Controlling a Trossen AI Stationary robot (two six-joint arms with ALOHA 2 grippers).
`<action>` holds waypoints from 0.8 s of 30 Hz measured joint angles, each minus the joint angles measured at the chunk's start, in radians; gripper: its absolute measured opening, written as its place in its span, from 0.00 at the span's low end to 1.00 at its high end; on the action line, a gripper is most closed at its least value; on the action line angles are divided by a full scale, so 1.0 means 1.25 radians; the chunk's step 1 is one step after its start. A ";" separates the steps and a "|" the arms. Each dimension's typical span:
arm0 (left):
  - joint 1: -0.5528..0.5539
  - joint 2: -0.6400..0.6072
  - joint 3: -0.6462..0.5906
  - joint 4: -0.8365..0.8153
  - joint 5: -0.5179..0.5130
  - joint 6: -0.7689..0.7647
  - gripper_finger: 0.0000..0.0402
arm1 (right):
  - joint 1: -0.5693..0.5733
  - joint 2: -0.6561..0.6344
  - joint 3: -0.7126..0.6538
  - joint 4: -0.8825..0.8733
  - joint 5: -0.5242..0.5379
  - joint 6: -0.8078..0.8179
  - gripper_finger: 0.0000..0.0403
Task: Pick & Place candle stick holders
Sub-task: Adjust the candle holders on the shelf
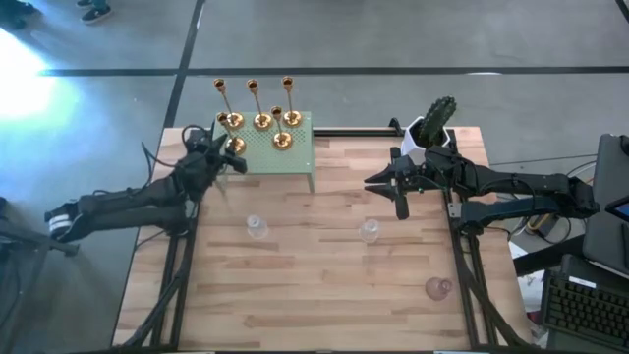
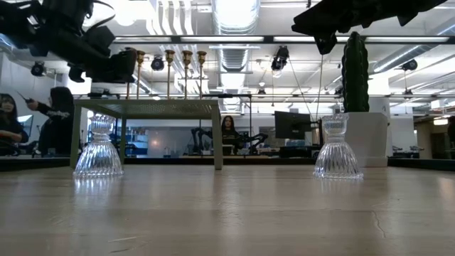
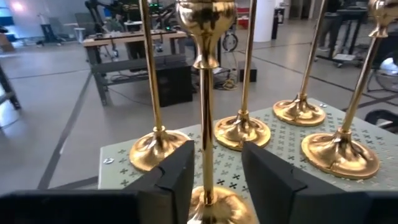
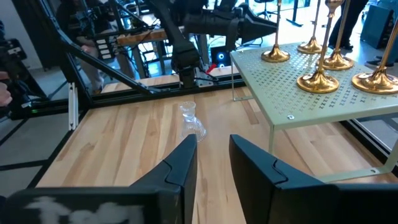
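Several gold candlesticks stand by their round bases on a green perforated stand (image 1: 295, 155) at the table's far side. My left gripper (image 1: 228, 159) is open at the stand's left near corner. Its fingers (image 3: 180, 174) stand on either side of the thin stem (image 3: 205, 124) of the nearest candlestick (image 1: 234, 146), and I see no touch. My right gripper (image 1: 378, 184) is open and empty above the table, right of the stand. Two clear glass holders (image 1: 257, 227) (image 1: 370, 231) and a pinkish one (image 1: 438, 288) stand on the wood.
A white pot with a green cactus (image 1: 432, 128) stands at the far right, just behind my right arm. The other candlesticks (image 3: 242, 130) (image 3: 339, 152) stand close behind the one between my left fingers. People sit in the room beyond the table (image 2: 60, 117).
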 joint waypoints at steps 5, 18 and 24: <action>0.022 0.016 0.000 0.006 0.036 -0.001 0.20 | 0.000 0.000 0.000 0.000 0.000 0.000 0.21; 0.032 0.049 0.001 0.059 0.059 0.023 0.01 | 0.000 0.000 0.000 0.000 0.000 0.000 0.17; 0.042 0.062 0.001 0.069 0.084 0.022 0.01 | 0.000 0.000 0.000 0.000 0.000 0.000 0.20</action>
